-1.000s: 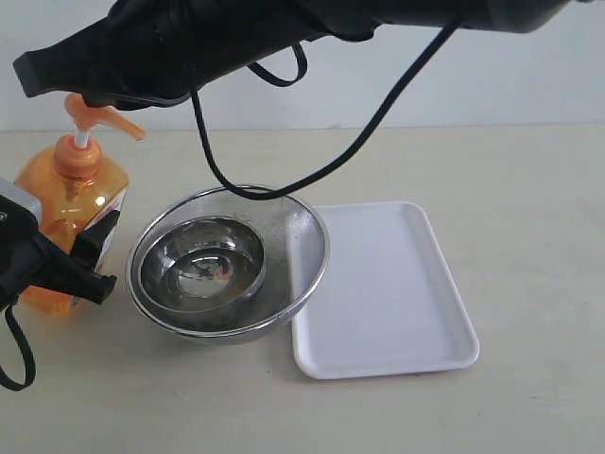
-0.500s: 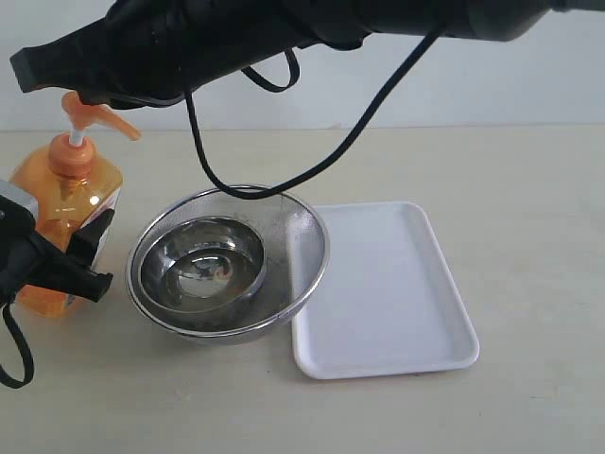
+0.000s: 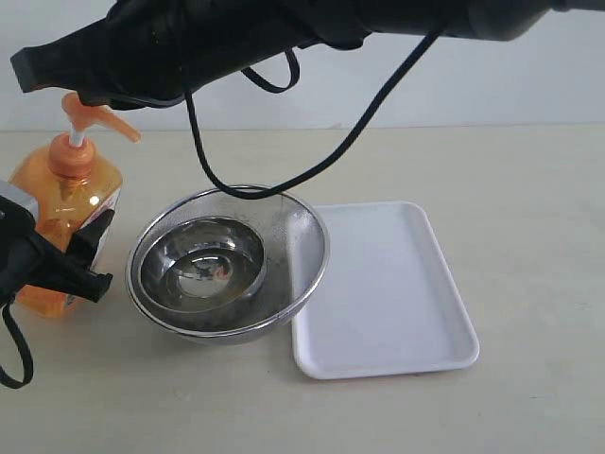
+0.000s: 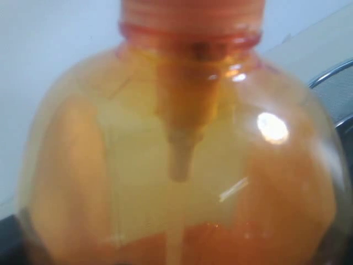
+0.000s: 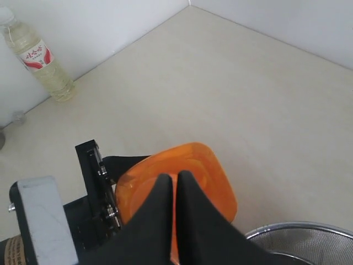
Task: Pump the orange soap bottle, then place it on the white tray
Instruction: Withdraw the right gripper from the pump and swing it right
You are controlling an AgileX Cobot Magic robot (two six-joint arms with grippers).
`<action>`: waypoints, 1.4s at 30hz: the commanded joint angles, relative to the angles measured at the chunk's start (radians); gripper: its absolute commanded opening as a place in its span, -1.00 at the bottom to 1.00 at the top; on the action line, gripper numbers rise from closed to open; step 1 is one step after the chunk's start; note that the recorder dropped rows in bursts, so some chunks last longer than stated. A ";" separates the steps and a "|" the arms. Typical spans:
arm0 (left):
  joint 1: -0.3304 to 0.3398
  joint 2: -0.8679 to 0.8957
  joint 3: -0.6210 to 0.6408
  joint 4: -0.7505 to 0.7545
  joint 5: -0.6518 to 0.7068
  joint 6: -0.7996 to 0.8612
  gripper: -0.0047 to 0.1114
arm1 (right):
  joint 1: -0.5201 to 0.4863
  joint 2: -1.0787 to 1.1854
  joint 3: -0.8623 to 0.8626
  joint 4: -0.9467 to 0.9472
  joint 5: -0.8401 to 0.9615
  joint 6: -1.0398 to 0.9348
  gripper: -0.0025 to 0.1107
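The bottle (image 3: 71, 203) stands upright on the desk, near its left edge as the exterior view shows it, and is not yet on the tray (image 3: 416, 312). Its lower body is pinched by the left gripper (image 3: 102, 253), one of whose jaws is seen lying across the label; in the left wrist view the bottle (image 4: 182, 165) fills nearly the whole picture. The right gripper (image 3: 38, 71) is held just over the pump head (image 3: 95, 118) with its jaws pressed together, and nothing is held in it. In the right wrist view its fingers (image 5: 165, 190) are seen lying over the bottle's top (image 5: 204, 165). The white stem is exposed, so the pump head is judged to be up; whether it is touched by the gripper cannot be told. A steel bowl (image 3: 227, 260) is set just beside the bottle, between it and the tray, with its rim against the tray's near edge. Nothing is seen lying on the tray. The pumping is judged to be the step in hand, and the carry over the bowl to the tray is left to be done.
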 commanded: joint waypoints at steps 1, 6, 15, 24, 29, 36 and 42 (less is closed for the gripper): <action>-0.008 0.000 0.002 0.060 0.004 -0.028 -0.84 | 0.002 0.036 0.015 -0.021 0.110 -0.006 -0.96; -0.008 0.000 0.002 0.060 0.004 -0.028 -0.84 | 0.002 0.047 0.019 -0.019 0.115 -0.006 -0.96; -0.008 0.000 0.002 0.060 0.004 -0.028 -0.84 | 0.002 0.078 0.019 -0.020 0.121 -0.012 -0.96; -0.008 0.000 -0.002 0.060 0.004 -0.028 -0.84 | 0.002 0.073 0.019 -0.020 0.118 -0.026 -0.96; -0.008 0.000 -0.001 0.058 0.006 -0.028 -0.84 | 0.000 0.023 0.019 -0.028 0.069 -0.028 -0.96; -0.008 0.000 -0.001 0.036 0.006 -0.035 -0.84 | 0.000 -0.058 0.019 -0.065 0.042 -0.024 -0.96; -0.008 0.000 -0.001 0.033 0.010 -0.042 -0.84 | 0.000 -0.107 0.019 -0.151 0.019 0.040 -0.96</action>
